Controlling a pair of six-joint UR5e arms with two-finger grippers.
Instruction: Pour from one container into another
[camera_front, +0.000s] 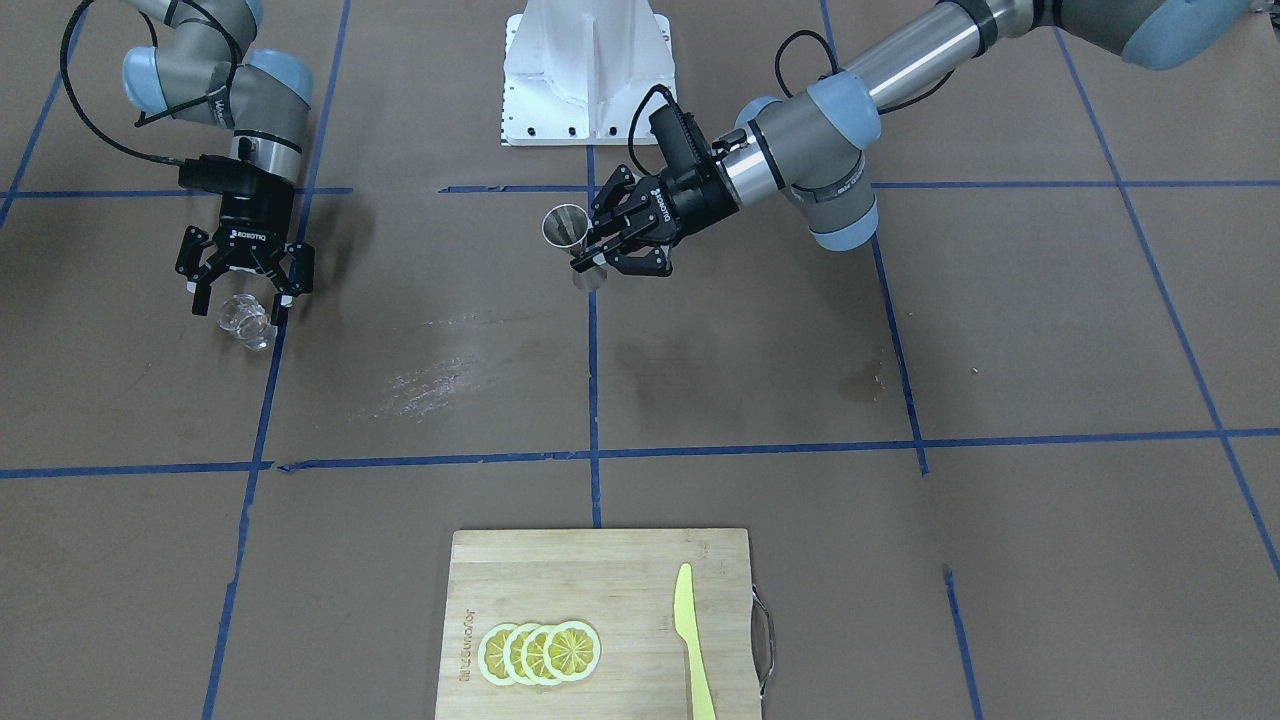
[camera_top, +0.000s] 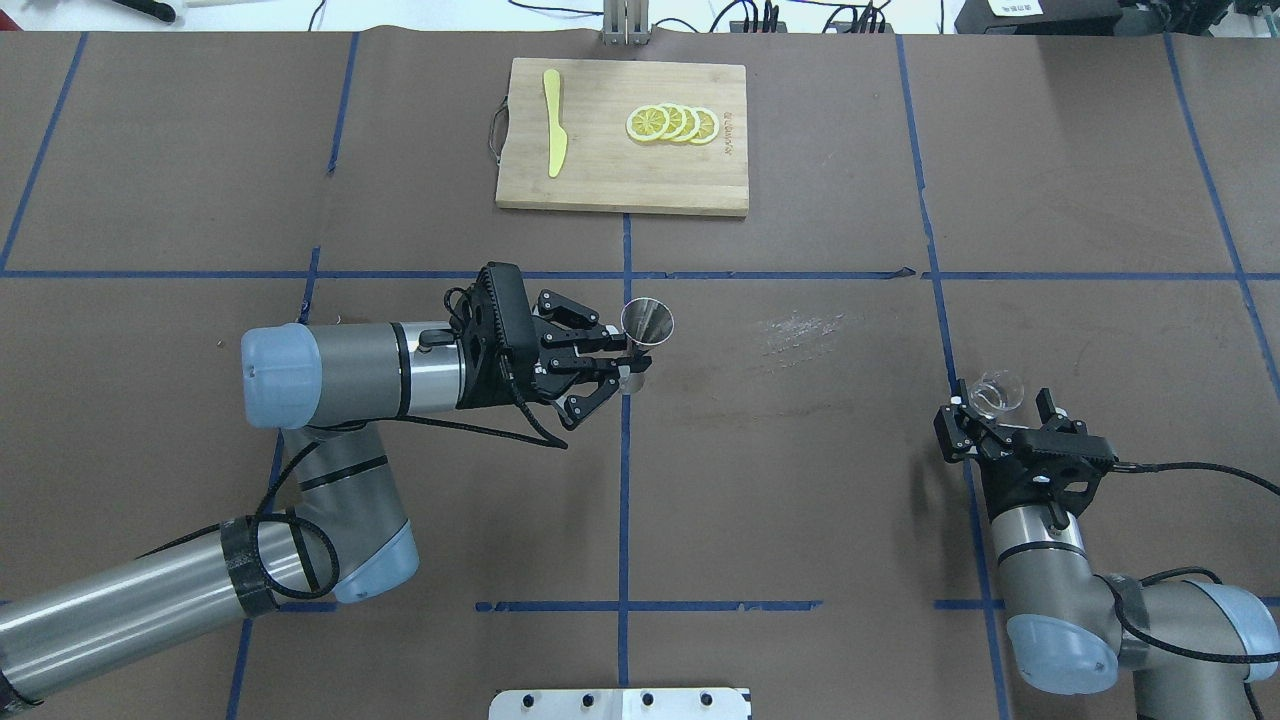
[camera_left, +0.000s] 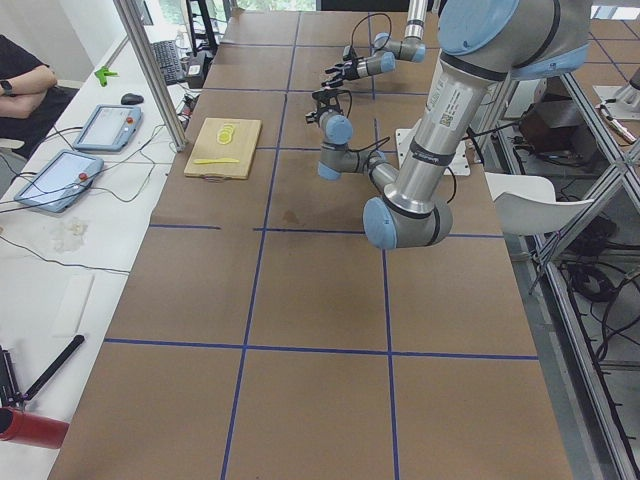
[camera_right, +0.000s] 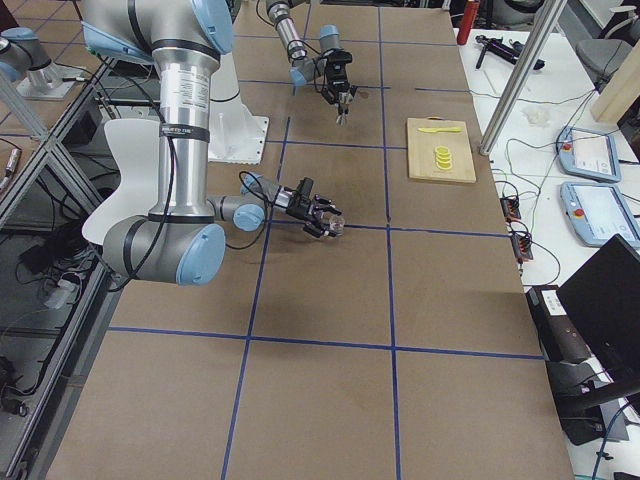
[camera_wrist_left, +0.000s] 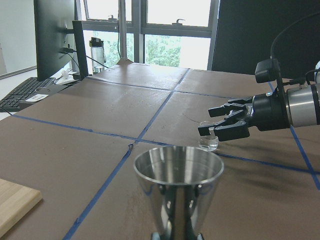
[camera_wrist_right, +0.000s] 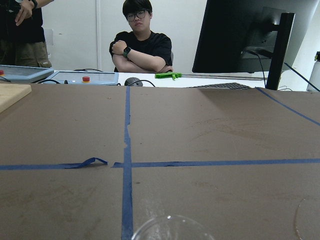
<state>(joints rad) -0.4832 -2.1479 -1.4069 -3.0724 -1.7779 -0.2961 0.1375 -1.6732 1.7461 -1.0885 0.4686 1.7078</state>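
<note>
A steel double-cone measuring cup (camera_top: 647, 322) is held upright near the table's middle. My left gripper (camera_top: 625, 365) is shut on its narrow waist, and its foot is clear of the table. In the left wrist view the cup's open mouth (camera_wrist_left: 177, 170) fills the foreground. A small clear glass (camera_top: 995, 392) sits on the table far to the right, and my right gripper (camera_top: 1000, 408) stands open with one finger on each side of it, apart from its wall. In the front view the glass (camera_front: 245, 320) shows below the right gripper (camera_front: 245, 292). Its rim (camera_wrist_right: 170, 227) edges the right wrist view.
At the far edge a wooden cutting board (camera_top: 600, 170) carries lemon slices (camera_top: 672, 124) and a yellow knife (camera_top: 553, 135). A pale smear (camera_top: 800, 330) marks the brown surface between the two containers. The white robot base (camera_front: 588, 70) is at the near side. A seated person (camera_wrist_right: 141, 47) watches.
</note>
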